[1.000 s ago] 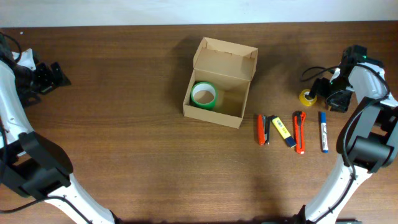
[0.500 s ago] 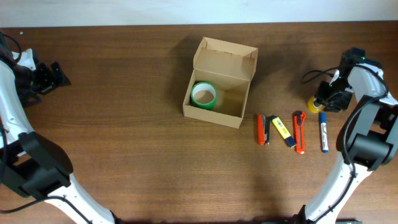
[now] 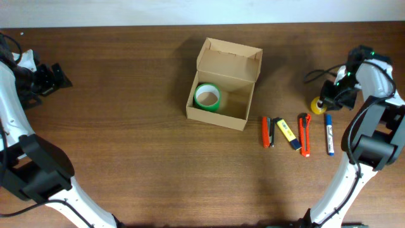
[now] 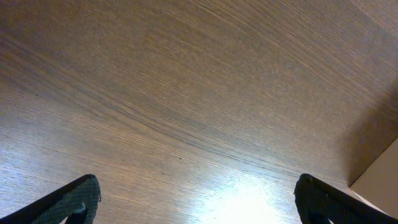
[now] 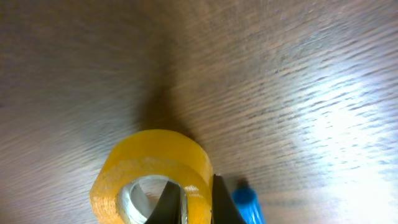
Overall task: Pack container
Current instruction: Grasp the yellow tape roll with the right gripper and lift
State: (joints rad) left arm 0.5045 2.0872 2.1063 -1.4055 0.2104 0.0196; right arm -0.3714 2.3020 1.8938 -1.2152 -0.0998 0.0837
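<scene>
The small rectangular tan-brown cardboard box (image 3: 218, 119) sits upright, turned slightly askew; its hinged flap lid stands open along the far side; a green tape roll (image 3: 207, 97) lies inside, at its left end.

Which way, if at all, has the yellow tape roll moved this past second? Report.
Yes. The yellow tape roll, pinched by the right tool, has shifted slightly right and nearer the blue marker.

Bottom edge of the right wrist view is cutting off the yellow tape roll (image 5: 154, 163) and blue marker (image 5: 246, 200); overhead, the right gripper (image 3: 324, 102) is hiding part of the roll.
</scene>
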